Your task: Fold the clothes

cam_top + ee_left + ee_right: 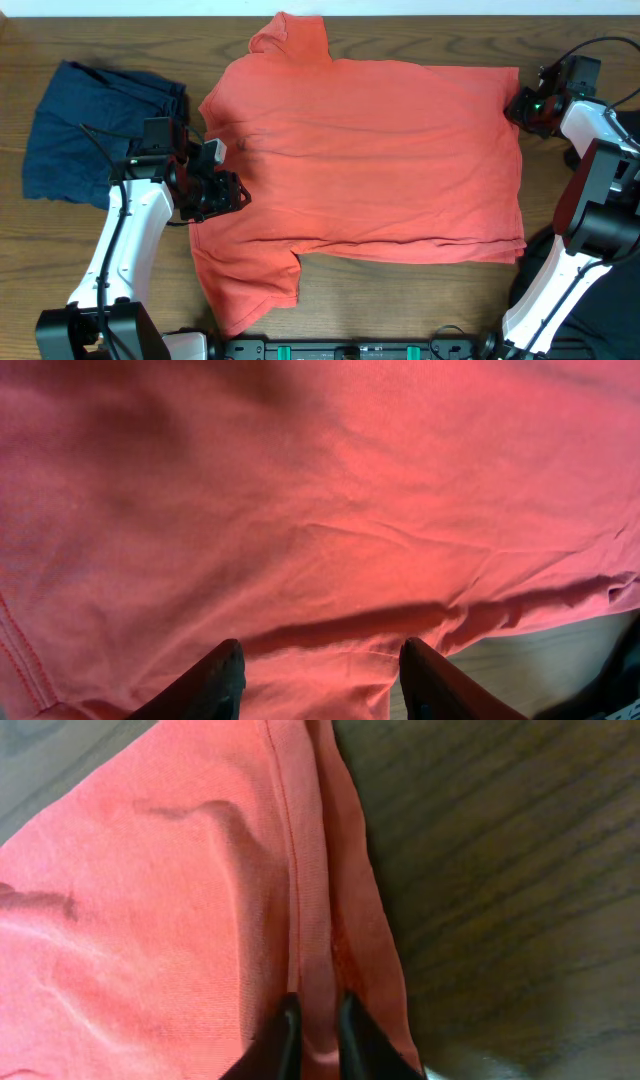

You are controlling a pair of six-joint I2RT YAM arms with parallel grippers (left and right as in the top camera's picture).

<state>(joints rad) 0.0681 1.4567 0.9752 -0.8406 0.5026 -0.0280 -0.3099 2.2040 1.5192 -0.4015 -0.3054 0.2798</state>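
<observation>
A coral-red T-shirt (380,160) lies spread flat across the middle of the wooden counter (400,300), turned sideways. Its neck end is toward the left of the overhead frame and its hem is at the right. One short sleeve points to the top edge and the other to the lower left. A crumpled navy garment (90,130) sits on the counter at the upper left, just beside the shirt's neck end.

The left end effector (222,192) is over the shirt's left edge, near the lower sleeve. In the left wrist view its fingers (220,680) stand spread apart with the red cloth showing between them, and nothing is gripped. A strip of pale counter shows at the lower right of that view.

The right end effector (522,105) is at the upper right corner of the shirt. In the right wrist view its fingers (288,1030) are drawn close together, pinching the stitched hem (310,870), which runs up the frame from between them. Dark wood grain fills the right side of that view.
</observation>
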